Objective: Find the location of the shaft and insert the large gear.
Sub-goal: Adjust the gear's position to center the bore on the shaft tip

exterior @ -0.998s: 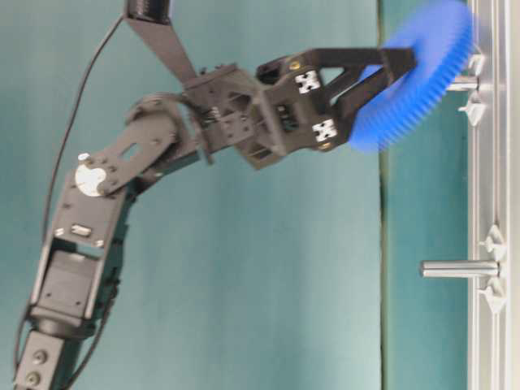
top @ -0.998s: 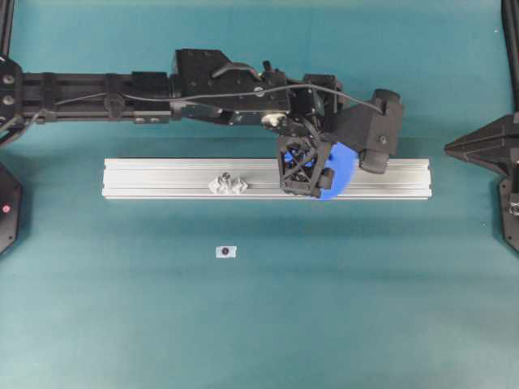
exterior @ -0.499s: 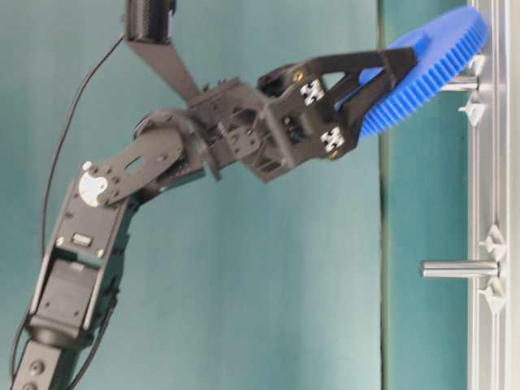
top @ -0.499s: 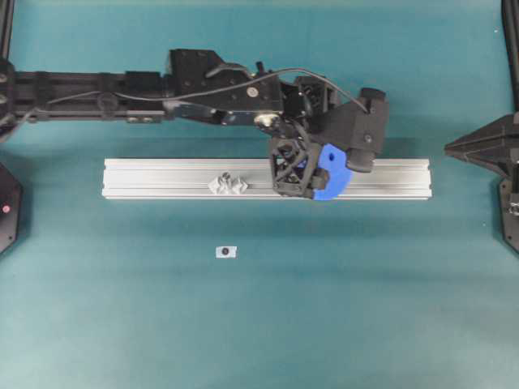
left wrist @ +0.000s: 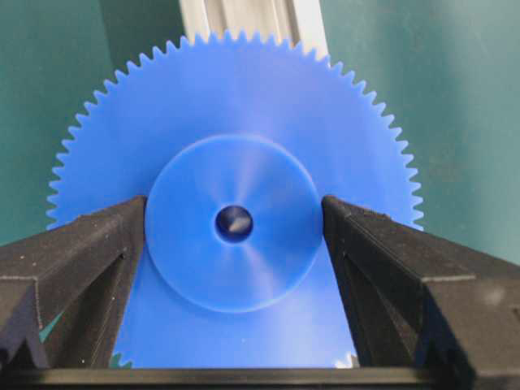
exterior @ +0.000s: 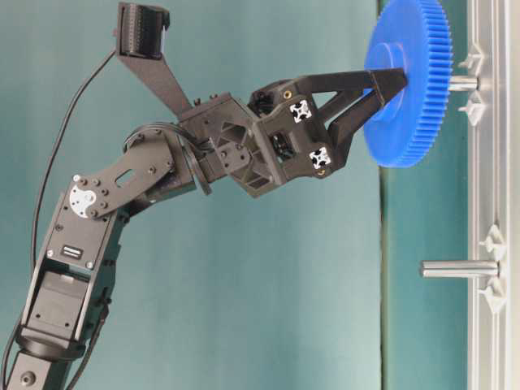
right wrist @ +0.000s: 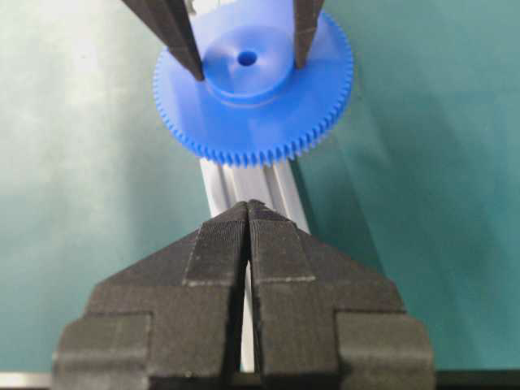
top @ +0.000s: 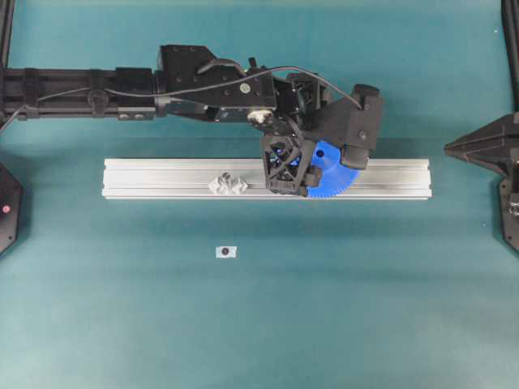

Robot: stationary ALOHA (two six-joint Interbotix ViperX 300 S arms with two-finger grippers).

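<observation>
Starting at the left, our left gripper [exterior: 382,101] clamps the raised hub of the flat bright blue toothed plastic gear [exterior: 408,81], fingers on either side. In the table-level view the gear faces the thin grey steel shaft [exterior: 461,82] on the ribbed aluminium rail [top: 162,178], its tip just at the gear. We judge alignment done; seating and release remain. Further right, our right gripper [right wrist: 248,213] rests closed and empty.

shaft [exterior: 464,82] tip hidden behind large gear [exterior: 406,81]
</observation>
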